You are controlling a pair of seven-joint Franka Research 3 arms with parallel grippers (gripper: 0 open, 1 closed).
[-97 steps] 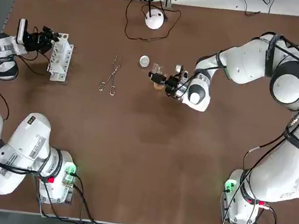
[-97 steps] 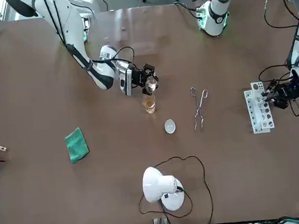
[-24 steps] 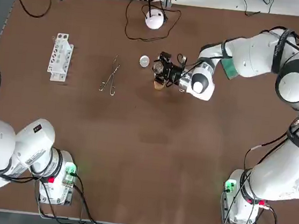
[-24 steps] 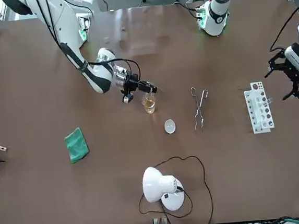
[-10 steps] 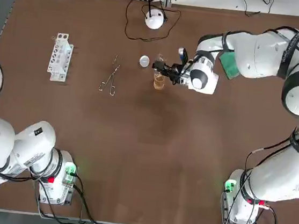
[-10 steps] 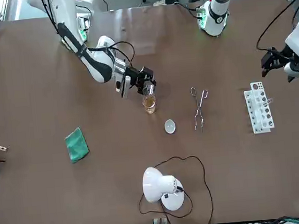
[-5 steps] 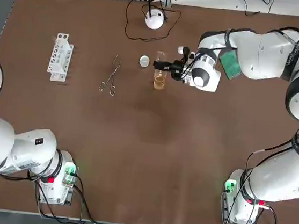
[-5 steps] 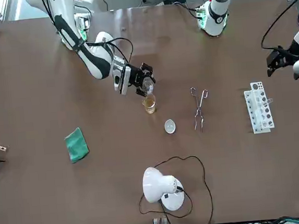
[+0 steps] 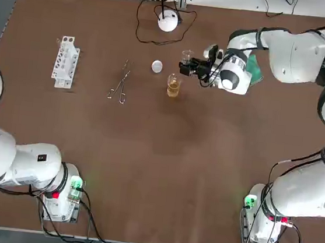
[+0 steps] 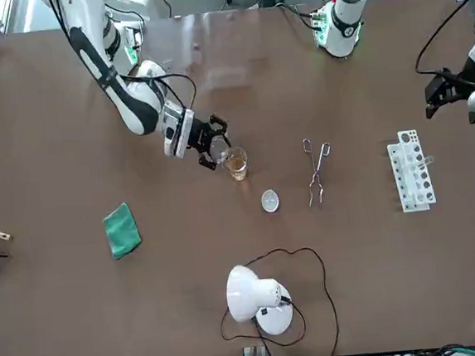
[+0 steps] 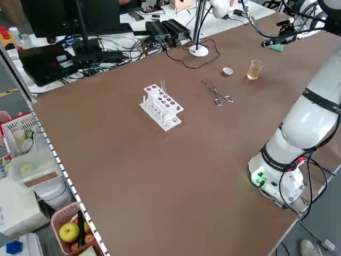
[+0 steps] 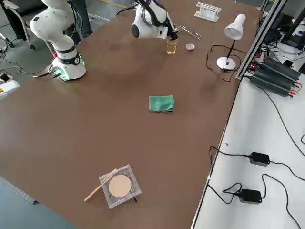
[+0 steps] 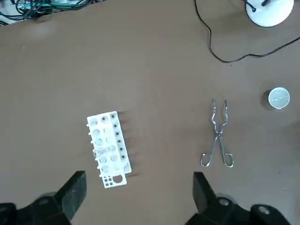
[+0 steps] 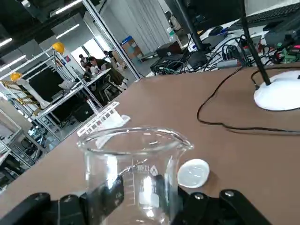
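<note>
right gripper (image 9: 187, 67) grips a small clear glass beaker (image 14: 136, 168), markings unreadable; left gripper (image 13: 138, 190), jaws wide, near white plastic tube rack (image 13: 108, 149).

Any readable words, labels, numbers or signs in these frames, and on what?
Nothing can be read outright.
Empty beaker in the right pincer: white printed scale marks, too blurred to read.
Tube rack below the left pincer: no lettering visible.

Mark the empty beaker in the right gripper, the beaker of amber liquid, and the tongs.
empty beaker (image 14: 136, 164): right wrist view, glass wall.
beaker of amber liquid (image 9: 173, 87): top view, liquid-filled body.
tongs (image 13: 217, 135): left wrist view, where arms cross.
</note>
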